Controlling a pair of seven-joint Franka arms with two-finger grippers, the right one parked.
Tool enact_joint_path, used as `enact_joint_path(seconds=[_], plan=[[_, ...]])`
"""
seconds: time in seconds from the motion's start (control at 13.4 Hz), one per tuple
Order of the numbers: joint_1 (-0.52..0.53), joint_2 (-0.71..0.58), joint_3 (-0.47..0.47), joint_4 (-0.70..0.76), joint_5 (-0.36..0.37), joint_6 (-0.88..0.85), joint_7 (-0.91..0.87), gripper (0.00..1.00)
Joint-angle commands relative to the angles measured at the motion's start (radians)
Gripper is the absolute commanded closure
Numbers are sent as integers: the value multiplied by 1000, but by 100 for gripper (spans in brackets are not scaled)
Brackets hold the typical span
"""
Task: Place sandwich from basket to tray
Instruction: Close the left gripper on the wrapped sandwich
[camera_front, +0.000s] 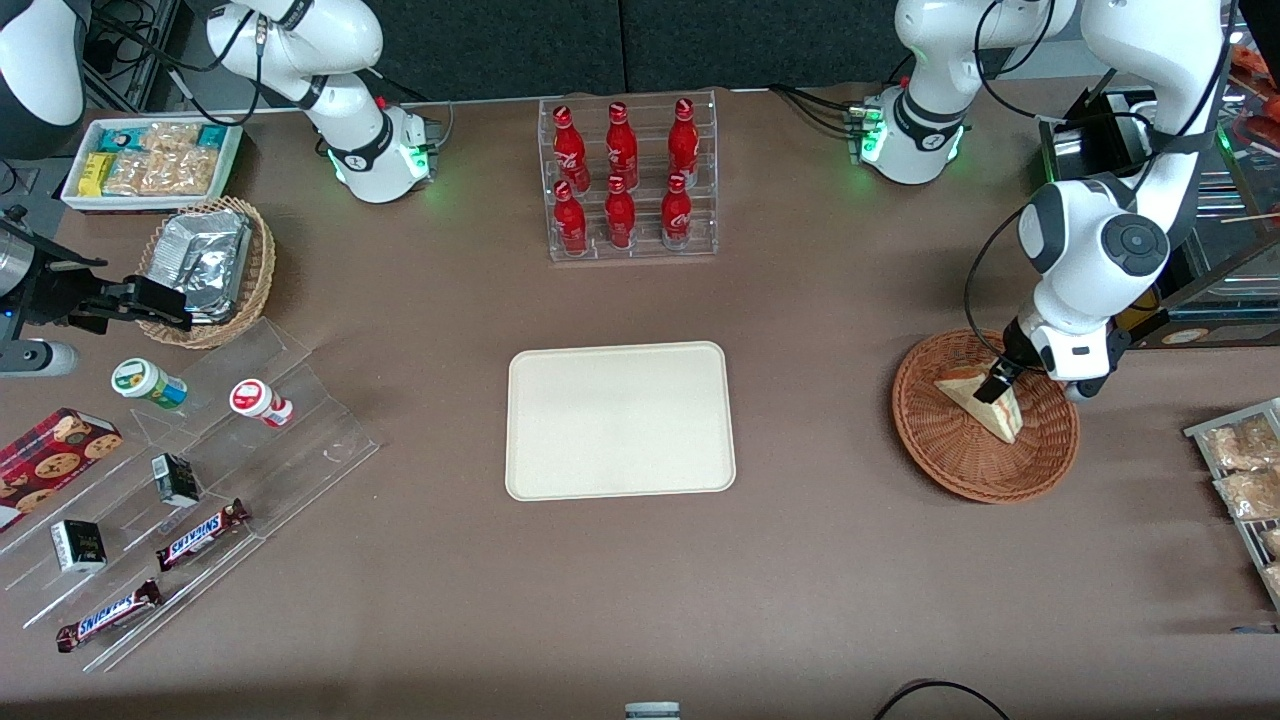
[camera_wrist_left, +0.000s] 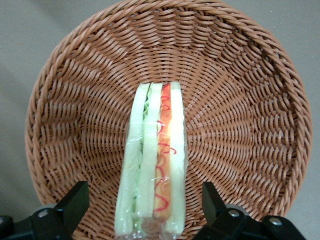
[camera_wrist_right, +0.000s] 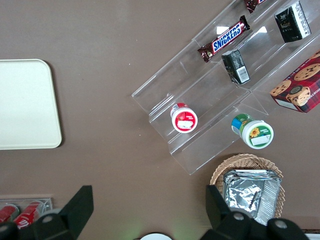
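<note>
Jaws spread wide, astride the sandwich without touching, gripper above the basket for a pinch across the bread. Sandwich on edge in the basket; tray bare mid-desk, well apart.

We see the hand low over the sandwich in the basket from the front, and its fingers are visible there. In the left wrist view, the sandwich's near end runs off the picture's edge and only the two dark fingers' tips show, one on each side of it, apart from the wrap.
</note>
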Motion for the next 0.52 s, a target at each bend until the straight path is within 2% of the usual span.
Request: enact_joint_path(seconds=[0.0, 0.15, 0.22, 0.37, 0.45], plan=[[-8, 21, -4, -13, -7, 45, -26, 1], [-8, 29, -5, -12, -8, 51, -33, 6], [-8, 33, -7, -13, -8, 64, -44, 20], [-15, 50, -8, -10, -8, 86, -66, 62], [-19, 53, -8, -9, -8, 89, -67, 76]])
